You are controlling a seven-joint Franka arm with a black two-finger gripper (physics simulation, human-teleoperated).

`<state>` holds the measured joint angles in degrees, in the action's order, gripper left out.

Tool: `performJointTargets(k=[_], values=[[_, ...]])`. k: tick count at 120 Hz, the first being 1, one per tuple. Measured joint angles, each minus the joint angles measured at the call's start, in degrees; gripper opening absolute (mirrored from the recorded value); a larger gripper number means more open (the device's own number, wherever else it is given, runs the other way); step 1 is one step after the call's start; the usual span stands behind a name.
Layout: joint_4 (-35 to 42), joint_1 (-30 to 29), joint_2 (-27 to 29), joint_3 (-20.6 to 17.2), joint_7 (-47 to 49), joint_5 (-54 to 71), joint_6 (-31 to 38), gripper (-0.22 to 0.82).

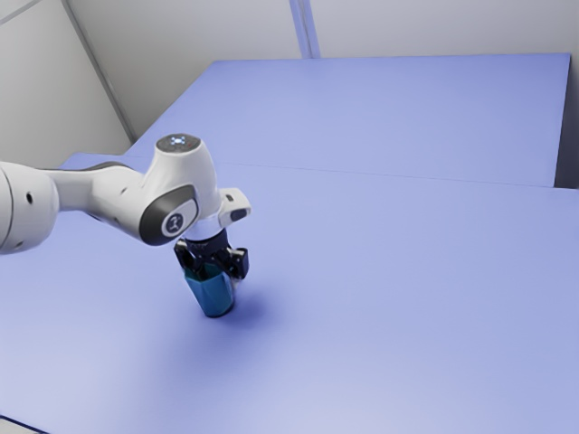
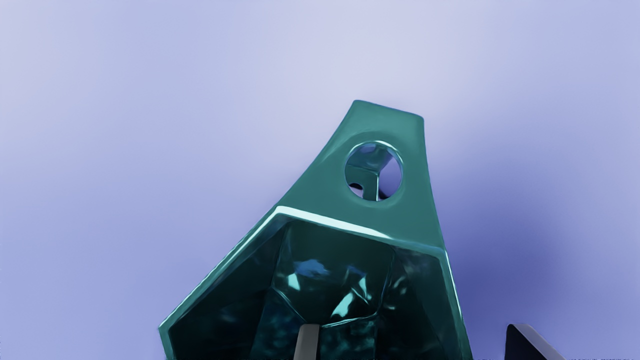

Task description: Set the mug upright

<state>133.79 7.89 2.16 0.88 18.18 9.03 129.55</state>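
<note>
exterior view, clock face | blue-violet tabletop (image 1: 407,298) across centre, thin seam (image 1: 362,174) (faint, slightly slanted) from 11 toward 2 | pale wall (image 1: 434,27) beyond, at 12, bearing violet strip (image 1: 305,27) | grey upright line (image 1: 98,72) at 10 | dark patch (image 1: 570,136) between 2 and 3

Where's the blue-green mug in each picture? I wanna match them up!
Exterior view: the mug is below the middle and toward the exterior view's left, right under the gripper.
Wrist view: the mug has one finger inside its mouth and the other outside, beside its wall.
Shared landmark: the dark shadow on the table beside the mug.
</note>
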Motion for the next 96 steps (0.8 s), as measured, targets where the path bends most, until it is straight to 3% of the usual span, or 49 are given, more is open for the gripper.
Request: performJointTargets(k=[19, 43, 96], values=[[-0.2, 0.41, 2.04, -0.02, -0.09, 0.27, -0.25, 0.49], [-3.7, 0.5, 6.24, -0.08, -0.37, 0.07, -1.79, 0.56], [-23.56, 1.09, 5.99, -0.34, -3.3, -0.15, -18.69, 0.6]])
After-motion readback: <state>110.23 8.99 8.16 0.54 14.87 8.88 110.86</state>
